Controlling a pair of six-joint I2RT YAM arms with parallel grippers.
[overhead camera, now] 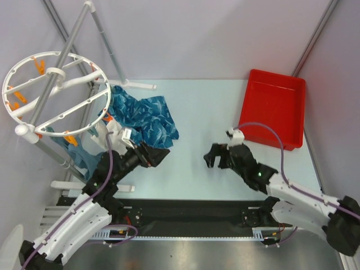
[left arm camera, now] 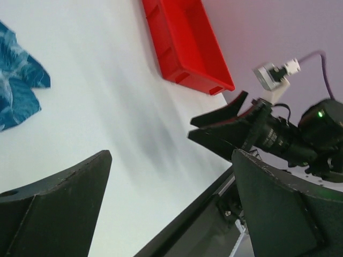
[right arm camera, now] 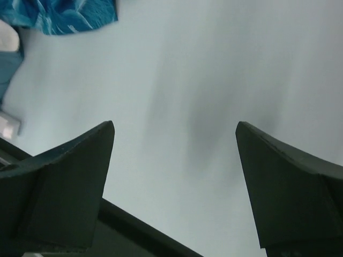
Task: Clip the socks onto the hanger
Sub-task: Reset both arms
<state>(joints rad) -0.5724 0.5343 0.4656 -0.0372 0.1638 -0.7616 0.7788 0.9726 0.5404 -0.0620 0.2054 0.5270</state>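
The white round hanger (overhead camera: 56,93) with orange clips hangs at the far left on a grey rack. By its near rim, next to an orange clip, a white sock (overhead camera: 104,129) shows; I cannot tell if it is clipped. The same sock (right arm camera: 8,35) sits at the top left edge of the right wrist view. My left gripper (overhead camera: 160,154) (left arm camera: 171,153) hovers right of it over bare table, open and empty. My right gripper (overhead camera: 214,156) (right arm camera: 174,126) faces it from the right, also open and empty, and shows in the left wrist view as the right gripper (left arm camera: 217,126).
A blue patterned cloth (overhead camera: 143,121) (left arm camera: 16,91) (right arm camera: 64,13) lies crumpled beside the rack. A grey-blue garment (overhead camera: 84,152) hangs low at the left. A red bin (overhead camera: 274,107) (left arm camera: 187,43) stands at the back right. Grey rack poles (overhead camera: 104,39) cross the far left.
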